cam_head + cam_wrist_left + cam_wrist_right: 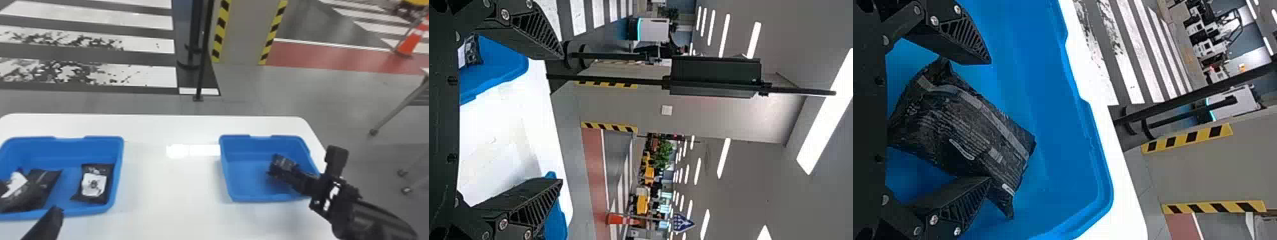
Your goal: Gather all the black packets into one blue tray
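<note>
The black packet (282,162) at the right of the frame was in the right tray (226,166), near the end of the right gripper (282,174). In the right wrist view that gripper's two fingers were spread wide, with the packet's dark, crumpled body between and under them; a greyish band ran along it, and one finger overlapped its edge. Whether either finger touched it could not be told. The arm came in from the lower right corner and reached over the tray's near right part. At the lower left of the frame was the left tray (119,159), holding more of the packets. The labelled packet (94,185) lay by that tray's right wall, its white label facing up. Farther left, the dark packet (43,188) lay slantwise, and beside it, close to the frame's left edge, was a white label (16,183) on dark wrapping, partly cut off. A dark finger of the left gripper (51,221) showed at the lower left, just by the left tray's near rim; in the left wrist view its fingers were held apart with nothing between them. Both blue trays stood on the white table (169,191), well apart, with bare tabletop between. Beyond the table, a column (242,32) edged in yellow and black stripes stood at the upper middle, and an orange cone (407,46) at the upper right.
</note>
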